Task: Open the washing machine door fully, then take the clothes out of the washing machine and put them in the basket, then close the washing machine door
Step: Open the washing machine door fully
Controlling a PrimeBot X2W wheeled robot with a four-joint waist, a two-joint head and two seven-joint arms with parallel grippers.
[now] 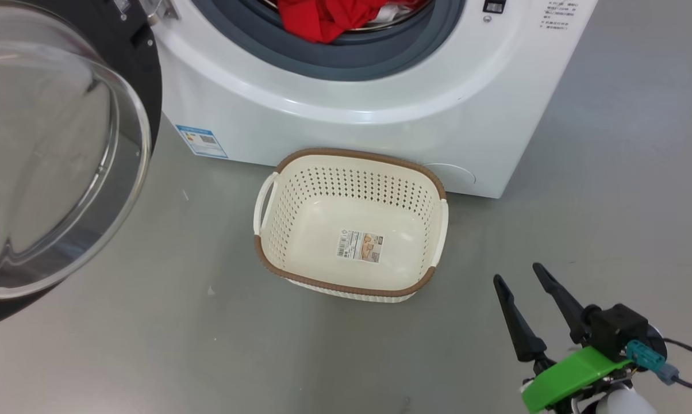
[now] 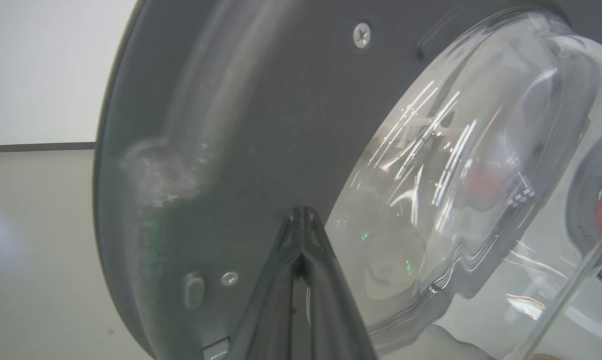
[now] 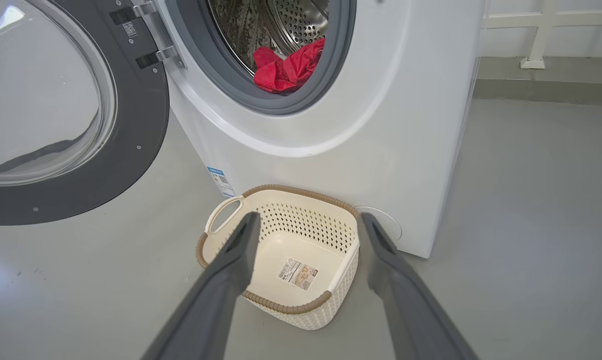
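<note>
From my station I see the washing machine door (image 1: 145, 63) swung open to the left of the washing machine (image 1: 380, 132), its clear glass bowl bulging toward the head camera. In the left wrist view my left hand (image 2: 301, 212) has its 2 dark fingers pressed together, holding nothing, with the tips up close to the dark inner face of the door, just beside the glass bowl. I cannot tell whether they touch it. My right hand (image 1: 517, 273) hangs low at the right over the grey floor (image 1: 150, 345), with its 2 fingers spread wide and nothing between them. It points toward the basket (image 1: 357, 155) and is well apart from it. The basket stands upright on the floor just in front of the machine's lower front panel, and a paper label (image 1: 360, 246) shows on its bottom. The red clothes (image 1: 323, 20) lie bunched in the mouth of the steel drum, and a fold spills onto the grey rubber gasket (image 1: 346, 60). A small blue label (image 1: 202, 141) sits on the machine's front, low at the left.
</note>
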